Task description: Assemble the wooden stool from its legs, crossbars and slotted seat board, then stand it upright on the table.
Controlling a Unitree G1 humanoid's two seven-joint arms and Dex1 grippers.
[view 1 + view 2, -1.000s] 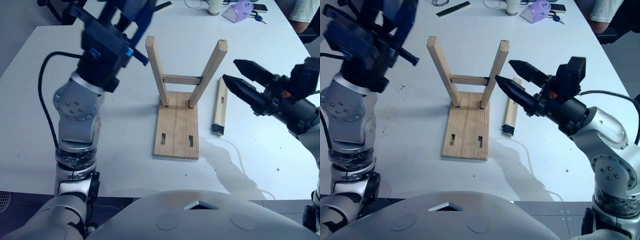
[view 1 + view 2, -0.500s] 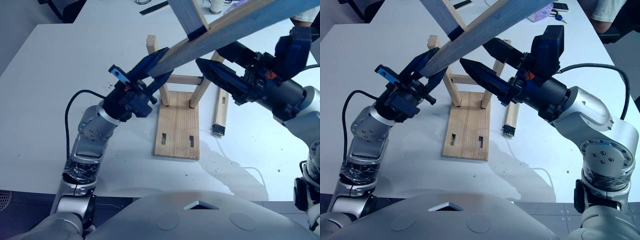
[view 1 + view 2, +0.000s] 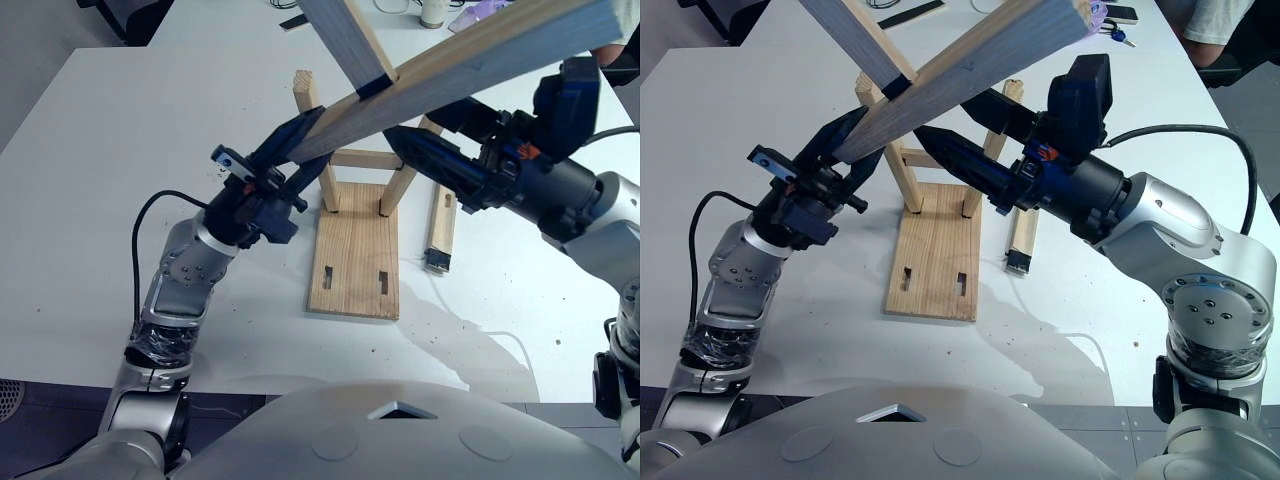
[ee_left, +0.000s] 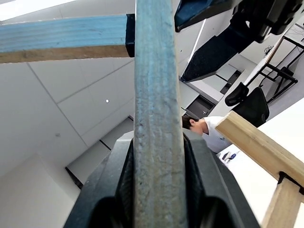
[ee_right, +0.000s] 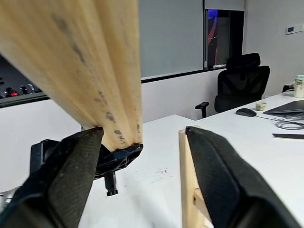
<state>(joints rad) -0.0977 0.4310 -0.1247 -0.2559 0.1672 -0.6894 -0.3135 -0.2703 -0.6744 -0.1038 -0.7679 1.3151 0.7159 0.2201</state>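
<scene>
Leg frame raised aslant above bench, lower end clamped in left tool. Right tool close beside it, fingers spread wide, gripping nothing. Seat board flat on bench, two legs upright in far slots, crossbar between, near slots open. Loose bar just right of board.

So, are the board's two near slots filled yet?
Empty: both near slots are bare holes in the board; legs stand only at its far end.

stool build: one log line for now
left tool shut on leg-crossbar piece | right tool open beside it | seat board flat, two legs in | loose bar on table
</scene>
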